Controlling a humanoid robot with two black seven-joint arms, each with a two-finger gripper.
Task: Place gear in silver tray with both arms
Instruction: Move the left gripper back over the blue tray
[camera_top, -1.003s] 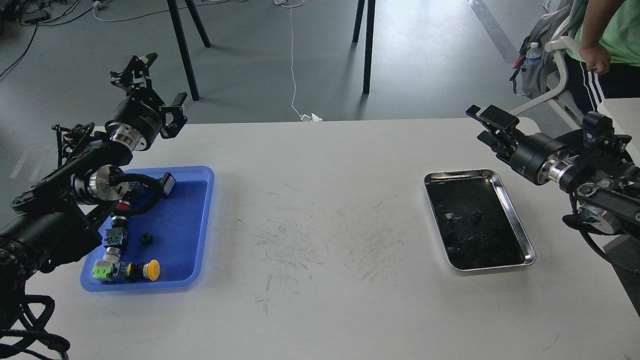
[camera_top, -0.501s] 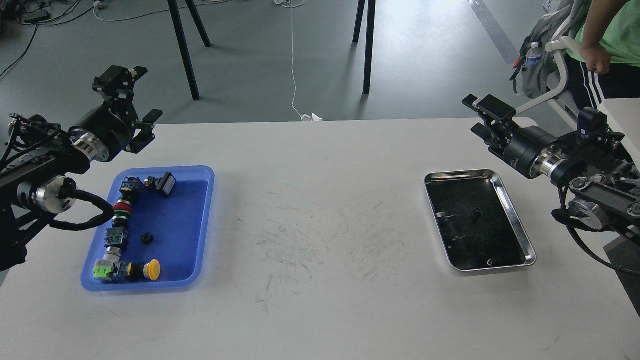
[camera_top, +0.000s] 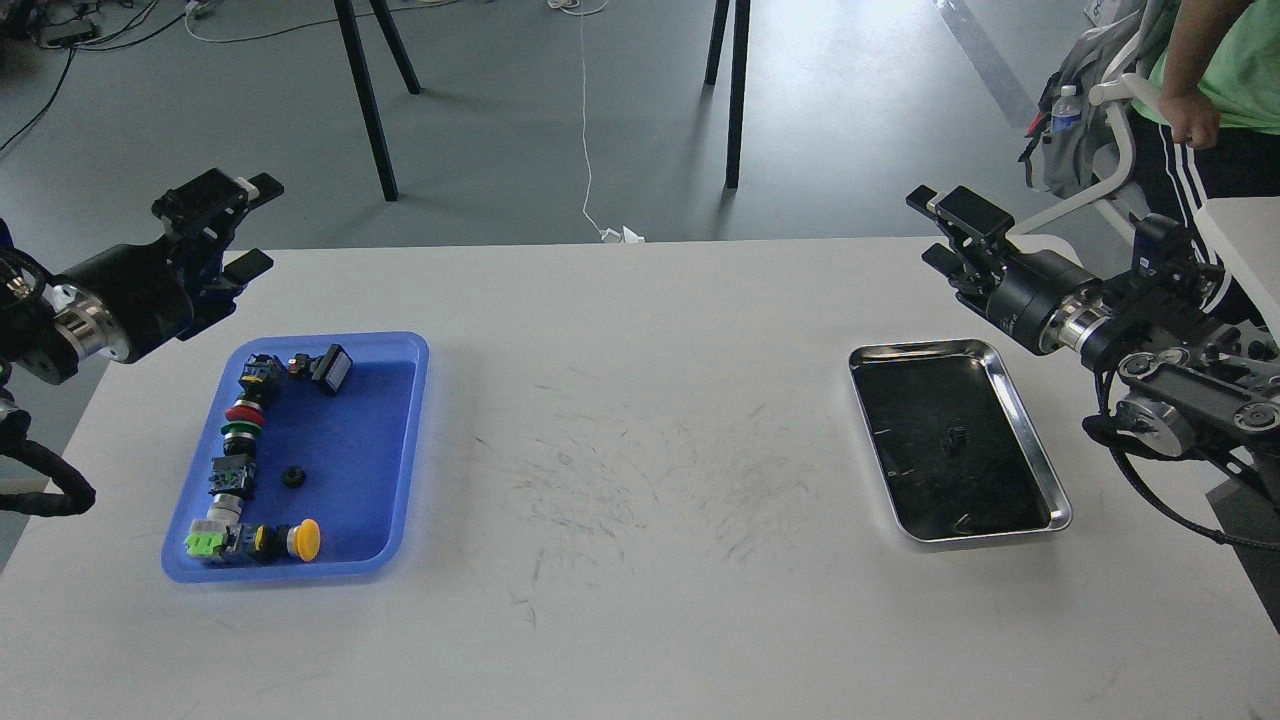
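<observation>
Both arms have moved since a second ago: my left arm, which then hung over the blue tray's near-left corner, now sits clear of it, and the right has eased slightly leftward.

My left gripper (camera_top: 235, 225) hovers off the table's far-left corner, its two black fingers standing visibly apart with nothing between them. Most of that arm is cut off by the edge. My right gripper (camera_top: 945, 232) is seen nearly side-on and dark; its fingers seem spread and empty, though the gap is hard to read.

Below and just right of the left gripper lies the blue rectangular plastic tray with rounded corners (camera_top: 405, 450), holding a column of push-button switches (camera_top: 240, 450) in red, green, yellow and black, partly too small to tell apart. Beside them sits the small black round gear (camera_top: 292, 477).

Below the right gripper rests the shiny rectangular silver tray with polished raised rim (camera_top: 1030, 440). Its dark reflective floor shows a small dark speck (camera_top: 955, 436); object or reflection, I cannot tell. Between the trays, the matte white table (camera_top: 640, 620) is scuffed with fine grey scratches.
</observation>
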